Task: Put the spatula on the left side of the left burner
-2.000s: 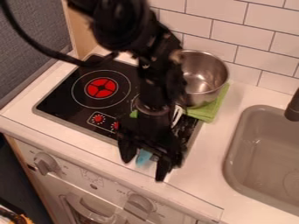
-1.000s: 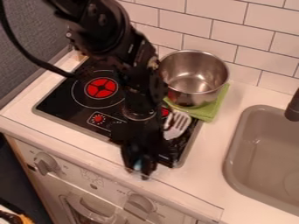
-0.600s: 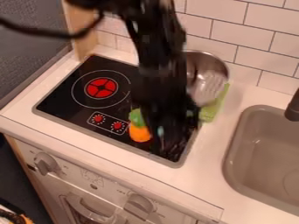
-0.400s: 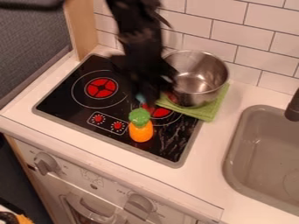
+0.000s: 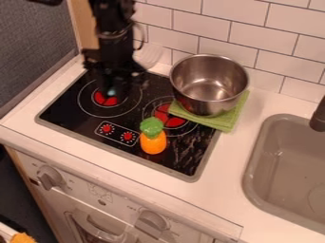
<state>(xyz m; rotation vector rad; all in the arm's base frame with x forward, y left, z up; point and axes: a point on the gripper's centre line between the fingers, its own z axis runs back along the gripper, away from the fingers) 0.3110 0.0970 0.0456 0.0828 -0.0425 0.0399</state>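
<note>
Spatula (image 5: 149,55): aloft with the end effector, its pale slotted head beyond the cooktop's back edge, against the tiled wall (image 5: 247,28); the teal handle end shows over the left burner.
End effector (image 5: 113,89): appears closed on the spatula's handle; the exact gap is lost in the dark. Over the left burner (image 5: 108,101), back-left part of the cooktop (image 5: 70,116).
Main risk: the head reaches back and right, so lowering here could catch it on the wall or set the spatula across the burner, missing its left side.
Second risk: a high release could let the handle tip and the spatula slide. Too far left, it may land partly on the bench (image 5: 89,151), over the cooktop's raised rim.
Toy vegetable (image 5: 153,144): upright near the cooktop's front edge, out of the way.
Pot (image 5: 206,107): on the green cloth (image 5: 225,122) at the cooktop's back right corner; a rightward swing could knock it.
Left to do: shift left, lower, release.
</note>
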